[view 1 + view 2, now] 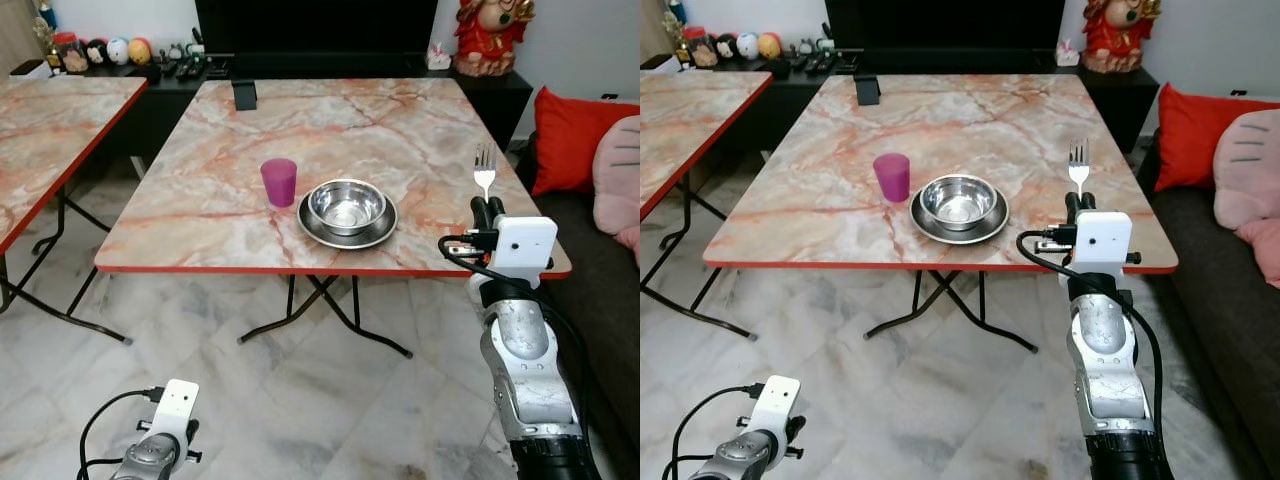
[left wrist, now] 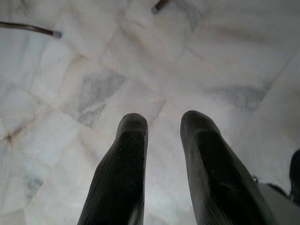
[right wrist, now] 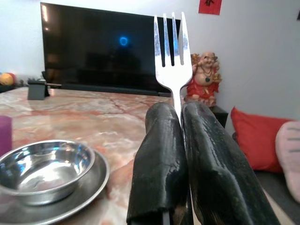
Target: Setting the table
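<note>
Right hand (image 3: 180, 122) grips fork (image 3: 172, 51) upright beside bowl (image 1: 347, 205), cup (image 1: 279, 181).

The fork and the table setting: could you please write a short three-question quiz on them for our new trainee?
1. True or false: the right claw is shut on the fork, holding it upright with the tines up.
2. What sits inside the steel plate on the marble table?
A. the purple cup
B. a steel bowl
C. a spoon
3. Fill in: the purple cup stands just to the robot's ____ of the plate.

Key
1. True.
2. B: the steel bowl rests in the plate.
3. Left. The cup stands on the table beside the plate, not in it. The left claw hangs idle over the floor, fingers apart.
</note>
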You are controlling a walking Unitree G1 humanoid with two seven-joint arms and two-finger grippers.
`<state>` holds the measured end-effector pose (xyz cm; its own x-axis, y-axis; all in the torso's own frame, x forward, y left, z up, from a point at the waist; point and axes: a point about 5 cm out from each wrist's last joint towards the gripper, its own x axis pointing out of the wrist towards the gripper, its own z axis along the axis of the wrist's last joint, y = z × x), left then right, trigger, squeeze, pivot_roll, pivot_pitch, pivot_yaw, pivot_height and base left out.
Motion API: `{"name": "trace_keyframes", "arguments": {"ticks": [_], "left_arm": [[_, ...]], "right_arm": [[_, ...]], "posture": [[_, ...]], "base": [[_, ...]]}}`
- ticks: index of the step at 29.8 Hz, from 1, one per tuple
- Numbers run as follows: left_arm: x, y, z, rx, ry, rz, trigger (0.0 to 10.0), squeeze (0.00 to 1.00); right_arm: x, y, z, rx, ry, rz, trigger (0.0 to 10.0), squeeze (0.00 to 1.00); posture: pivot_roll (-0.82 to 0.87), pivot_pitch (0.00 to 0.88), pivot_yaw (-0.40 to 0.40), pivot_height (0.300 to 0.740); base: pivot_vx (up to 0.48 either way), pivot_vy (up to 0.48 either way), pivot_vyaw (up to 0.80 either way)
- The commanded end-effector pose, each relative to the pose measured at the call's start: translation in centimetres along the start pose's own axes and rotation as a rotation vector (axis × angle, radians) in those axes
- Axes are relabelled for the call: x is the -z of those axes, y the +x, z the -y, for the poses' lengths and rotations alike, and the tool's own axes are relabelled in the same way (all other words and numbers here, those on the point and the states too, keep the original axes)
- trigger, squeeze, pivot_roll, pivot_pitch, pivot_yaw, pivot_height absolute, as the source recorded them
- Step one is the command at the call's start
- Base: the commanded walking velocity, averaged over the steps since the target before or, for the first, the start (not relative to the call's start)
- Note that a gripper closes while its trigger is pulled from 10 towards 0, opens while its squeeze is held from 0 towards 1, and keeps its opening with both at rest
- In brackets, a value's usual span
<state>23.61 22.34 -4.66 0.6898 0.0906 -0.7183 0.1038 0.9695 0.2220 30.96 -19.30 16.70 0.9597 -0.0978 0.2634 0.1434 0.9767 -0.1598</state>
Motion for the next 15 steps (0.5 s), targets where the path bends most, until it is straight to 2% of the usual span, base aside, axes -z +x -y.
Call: {"name": "trace_keyframes", "arguments": {"ticks": [1, 2, 15], "left_arm": [[0.73, -0.15, -0.43, -0.017, -0.004, -0.028, 10.0, 0.00], [0.73, -0.15, -0.43, -0.017, -0.004, -0.028, 10.0, 0.00], [0.73, -0.14, -0.40, -0.023, -0.007, -0.027, 10.0, 0.00]], "right_arm": [[-0.45, 0.22, -0.62, -0.021, 0.010, 0.018, 10.0, 0.00], [-0.45, 0.22, -0.62, -0.021, 0.010, 0.018, 10.0, 0.00], [-0.41, 0.27, -0.82, -0.017, 0.047, 0.015, 10.0, 0.00]], "posture": [[-0.01, 0.000, 0.001, 0.740], [-0.01, 0.000, 0.001, 0.740], [-0.01, 0.000, 0.000, 0.740]], "base": [[0.349, 0.000, 0.72], [0.349, 0.000, 0.72], [0.362, 0.000, 0.00]]}}
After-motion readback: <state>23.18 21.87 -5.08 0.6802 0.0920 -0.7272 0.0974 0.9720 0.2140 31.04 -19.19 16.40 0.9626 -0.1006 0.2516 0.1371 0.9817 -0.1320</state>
